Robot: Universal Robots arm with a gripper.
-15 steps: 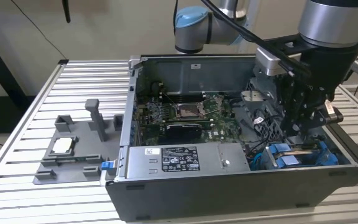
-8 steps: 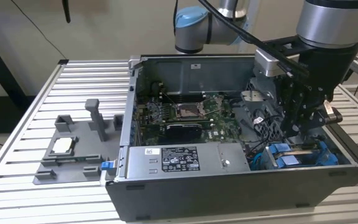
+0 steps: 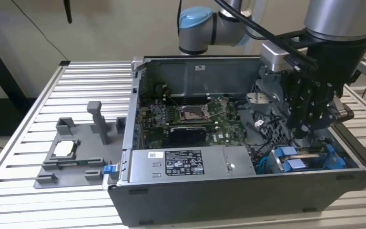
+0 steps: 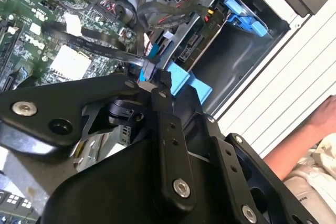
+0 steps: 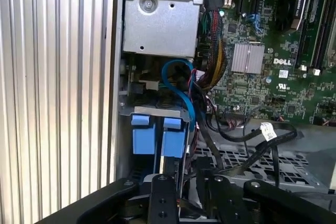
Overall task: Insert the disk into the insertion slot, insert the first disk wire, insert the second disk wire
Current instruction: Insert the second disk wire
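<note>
Jaws first: my gripper (image 4: 146, 80) has its two black fingers (image 4: 167, 129) part open, with nothing held between them, as the second wrist view shows. The blue disk wire rises away, into a bundle of black and red cables (image 4: 157, 17).

Just beyond my fingertips is the disk (image 4: 185, 81), of which I can make out little but the bright blue ends of its carrier. It sits in the insertion slot (image 5: 126, 109), the dark grey metal bay in the corner of the computer case (image 3: 247, 200). In the first wrist view the blue carrier tabs stand side by side at the bay's mouth, and a loop of blue wire curves above them. In the exterior view I hang inside the case on that view's right, directly above those blue pieces.

Farther in lies the green motherboard (image 5: 262, 77), crossed by black cables. The grey power-supply box (image 3: 189, 164) sits along the case's near wall in the exterior view.

Outside the case, the slatted metal table (image 3: 81, 81) carries a grey fixture (image 3: 75, 160) on the exterior view's left. A person's hand (image 4: 320, 121) rests beside the case.
</note>
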